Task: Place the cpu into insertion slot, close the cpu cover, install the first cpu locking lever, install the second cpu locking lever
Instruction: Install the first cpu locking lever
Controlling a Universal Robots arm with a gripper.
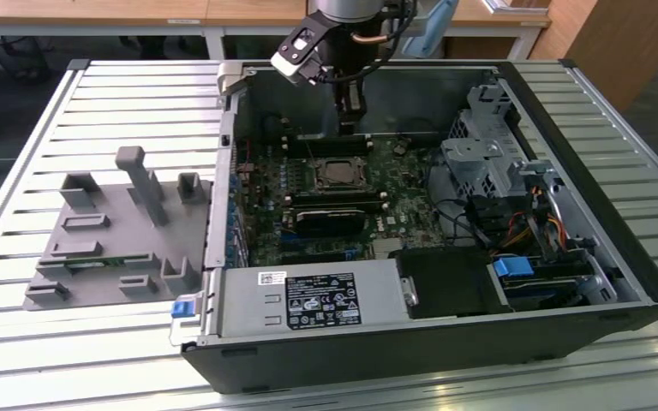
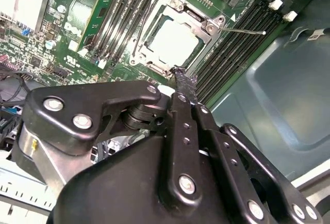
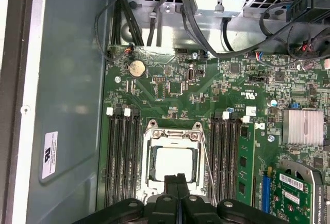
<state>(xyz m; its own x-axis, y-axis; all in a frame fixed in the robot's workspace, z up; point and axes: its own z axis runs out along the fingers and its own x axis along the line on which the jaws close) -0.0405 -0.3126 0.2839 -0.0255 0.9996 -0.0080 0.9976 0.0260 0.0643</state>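
1. Exterior view: the open computer case (image 1: 603, 257) lies on the slatted tabletop (image 1: 32, 342), and a grey fixture (image 1: 112, 231) stands beside it on the exterior view's left. The arm (image 1: 346, 34) reaches down into the case. Its jaws hang over the green circuit board (image 1: 415, 184), just behind the insertion slot (image 1: 316, 175) as this view sees it.
2. Second wrist view: the jaws are together with nothing between them, and the fingertips (image 2: 180, 79) are close to one corner of the socket. The cpu (image 2: 172, 41) lies in the slot with its pale face up. The cpu cover (image 2: 198, 20) frames it and appears to be down. A thin locking lever (image 2: 242, 29) sticks out from a corner across the memory slots (image 2: 232, 48).
3. First wrist view: the fingertips (image 3: 172, 185) are pressed together at the middle of one edge of the cpu (image 3: 174, 162). Whether they touch it cannot be told. The cpu cover (image 3: 172, 135) surrounds the chip. The locking lever (image 3: 209, 167) runs slanted between the socket and the memory slots (image 3: 224, 162). A coin battery (image 3: 136, 68) sits well apart from the jaws.
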